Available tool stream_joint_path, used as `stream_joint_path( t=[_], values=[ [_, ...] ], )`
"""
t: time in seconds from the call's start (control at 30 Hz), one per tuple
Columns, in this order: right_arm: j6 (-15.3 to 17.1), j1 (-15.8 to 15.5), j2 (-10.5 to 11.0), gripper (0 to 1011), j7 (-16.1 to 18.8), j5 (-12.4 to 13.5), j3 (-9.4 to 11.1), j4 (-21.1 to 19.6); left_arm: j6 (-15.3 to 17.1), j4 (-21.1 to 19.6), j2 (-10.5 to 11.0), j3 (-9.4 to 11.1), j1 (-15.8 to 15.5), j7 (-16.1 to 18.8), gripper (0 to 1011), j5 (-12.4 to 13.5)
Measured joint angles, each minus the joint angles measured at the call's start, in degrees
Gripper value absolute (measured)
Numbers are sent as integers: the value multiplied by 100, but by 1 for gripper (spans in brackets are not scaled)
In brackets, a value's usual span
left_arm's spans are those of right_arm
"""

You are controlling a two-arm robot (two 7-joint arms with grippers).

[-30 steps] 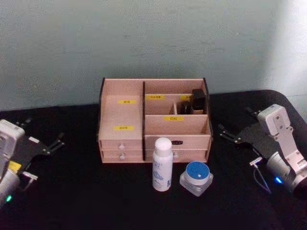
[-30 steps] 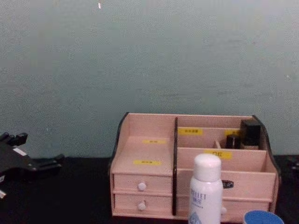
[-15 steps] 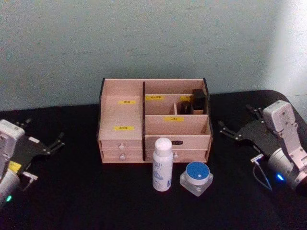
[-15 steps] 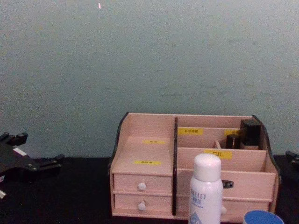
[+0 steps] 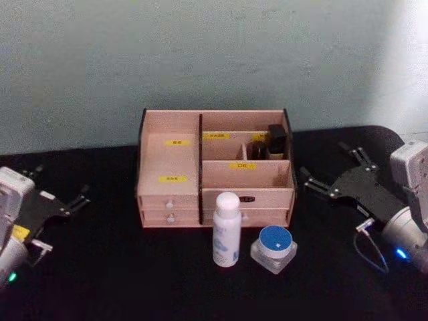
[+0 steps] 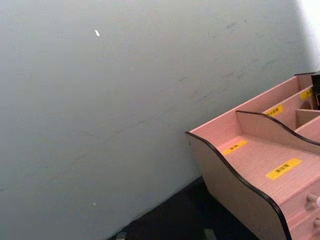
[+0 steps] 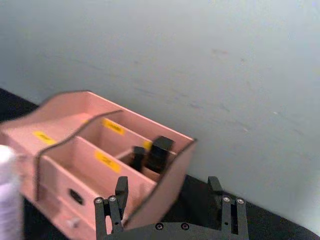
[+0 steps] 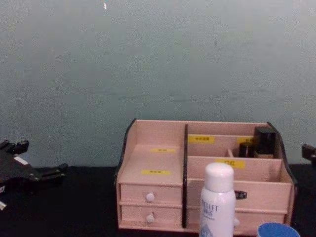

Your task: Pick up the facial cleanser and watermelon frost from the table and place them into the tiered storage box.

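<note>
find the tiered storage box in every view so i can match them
Head view: tiered storage box, mid-picture.
Chest view: lower centre-right.
Left wrist view: seen from its left end.
Right wrist view: seen from its right end, beyond the right tool.
Shared landmark: its dark divider.

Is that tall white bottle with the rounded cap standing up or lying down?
Upright. The tall white cylindrical bottle stands cap-up on the black table, in front of the pinkish wooden organiser.

In the tiered storage box [image 5: 247, 175], dark bottles [image 5: 269, 142] fill only the back-right compartment.
</note>
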Motion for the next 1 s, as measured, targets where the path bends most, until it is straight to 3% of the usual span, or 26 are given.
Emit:
stream_joint_path(
  t=[0.43,0.73,1.0],
  values=[
    [-53,-351,219,1002,979,258,-65,-505,0,0,0,0,0,0,1001,0],
    [133,-310,194,1002,1784,474,-251,-425,0,0,0,0,0,0,1001,0],
    [263,-169,77,1002,2227,479,-390,-234,0,0,0,0,0,0,1001,0]
  ],
)
